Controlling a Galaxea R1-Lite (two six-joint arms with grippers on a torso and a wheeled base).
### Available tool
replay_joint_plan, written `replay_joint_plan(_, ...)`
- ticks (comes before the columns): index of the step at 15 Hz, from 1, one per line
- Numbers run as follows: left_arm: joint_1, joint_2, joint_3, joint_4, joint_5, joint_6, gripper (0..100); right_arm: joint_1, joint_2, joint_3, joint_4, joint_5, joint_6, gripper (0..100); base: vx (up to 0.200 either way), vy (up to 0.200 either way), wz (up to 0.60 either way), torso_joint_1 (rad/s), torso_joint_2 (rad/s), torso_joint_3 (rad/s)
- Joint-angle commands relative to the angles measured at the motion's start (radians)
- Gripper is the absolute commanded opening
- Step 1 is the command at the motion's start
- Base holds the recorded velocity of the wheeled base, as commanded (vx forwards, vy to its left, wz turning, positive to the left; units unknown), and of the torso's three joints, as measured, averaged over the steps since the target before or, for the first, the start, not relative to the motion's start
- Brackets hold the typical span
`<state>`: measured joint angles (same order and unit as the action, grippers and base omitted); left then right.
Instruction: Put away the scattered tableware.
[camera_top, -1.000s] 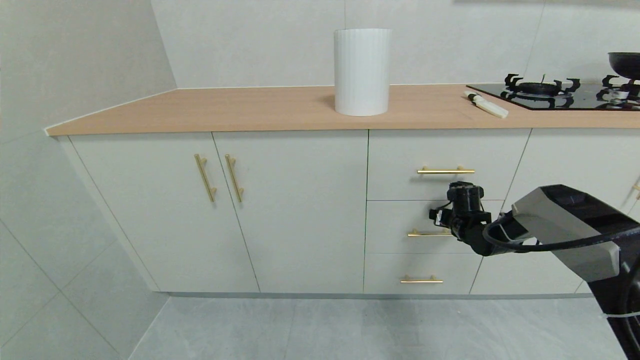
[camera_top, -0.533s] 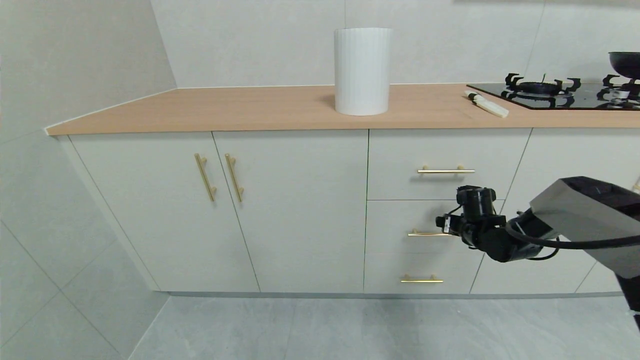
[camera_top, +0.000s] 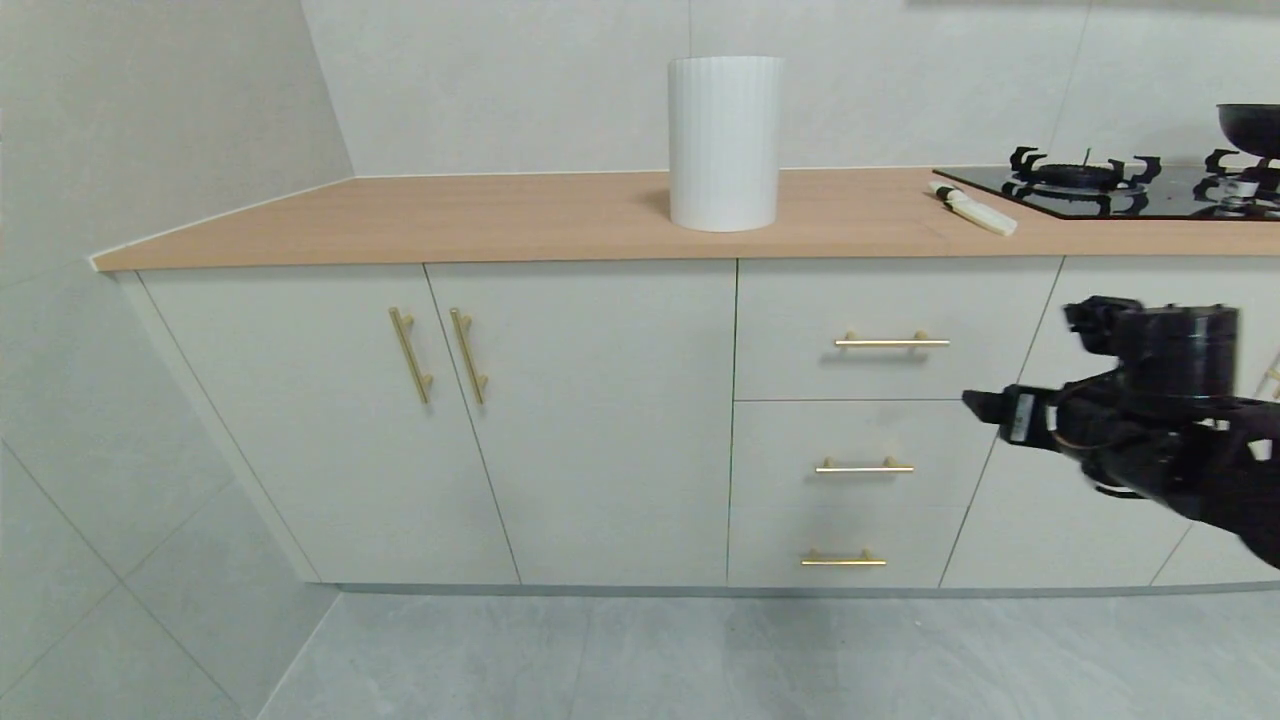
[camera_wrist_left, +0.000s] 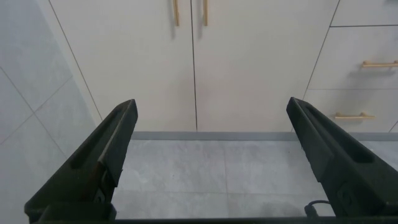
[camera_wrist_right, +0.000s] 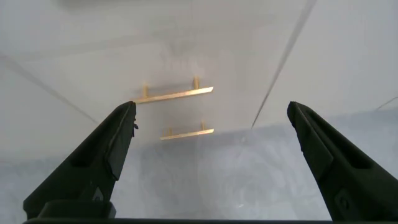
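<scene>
A cream-handled utensil (camera_top: 972, 208) lies on the wooden countertop (camera_top: 480, 215) beside the stove. A tall white ribbed container (camera_top: 723, 143) stands mid-counter. Below are three shut drawers with gold handles: top (camera_top: 891, 342), middle (camera_top: 864, 466), bottom (camera_top: 842, 561). My right gripper (camera_top: 1012, 372) hangs open in front of the cabinet, to the right of the drawers and apart from them. In the right wrist view, that gripper (camera_wrist_right: 211, 107) frames two drawer handles (camera_wrist_right: 177, 94) farther off. My left gripper (camera_wrist_left: 211, 102) is open and empty, low over the floor, facing the cabinet doors.
A black gas hob (camera_top: 1110, 188) with a dark pan (camera_top: 1250, 125) sits at the counter's right end. A double-door cabinet with gold handles (camera_top: 438, 355) is on the left. A tiled wall closes off the left side, and grey floor (camera_top: 700, 660) lies before the cabinets.
My right arm has drawn back from the middle drawer handle, moving right, up and nearer the camera. The drawers stay shut.
</scene>
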<state>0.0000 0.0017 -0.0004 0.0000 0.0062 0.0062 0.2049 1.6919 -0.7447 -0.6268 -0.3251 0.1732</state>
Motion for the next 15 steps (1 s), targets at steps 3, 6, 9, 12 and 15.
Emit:
replay_joint_plan(3, 0.000, 0.000, 0.000, 0.000, 0.001, 0.000, 100, -0.055, -0.940, 0.314, 0.179, -0.048, -0.208, 100, 0.000, 0.000, 0.00, 0.000, 0.00, 0.000)
replay_joint_plan(6, 0.000, 0.001, 0.000, 0.000, 0.001, 0.000, 100, -0.059, -1.273, 0.266, 0.541, -0.042, -0.233, 100, 0.000, 0.000, 0.00, 0.000, 0.00, 0.000)
replay_joint_plan(9, 0.000, 0.001, 0.000, 0.000, 0.001, 0.000, 100, -0.065, -1.466, 0.258, 0.725, -0.042, -0.236, 100, 0.000, 0.000, 0.00, 0.000, 0.00, 0.000)
replay_joint_plan(12, 0.000, 0.000, 0.000, 0.000, 0.000, 0.000, 100, -0.127, -1.589, 0.306, 0.783, 0.003, -0.265, 100, 0.000, 0.000, 0.00, 0.000, 0.00, 0.000)
replay_joint_plan(15, 0.000, 0.001, 0.000, 0.000, 0.001, 0.000, 100, -0.202, -1.689, 0.384, 0.796, 0.089, -0.267, 100, 0.000, 0.000, 0.00, 0.000, 0.00, 0.000)
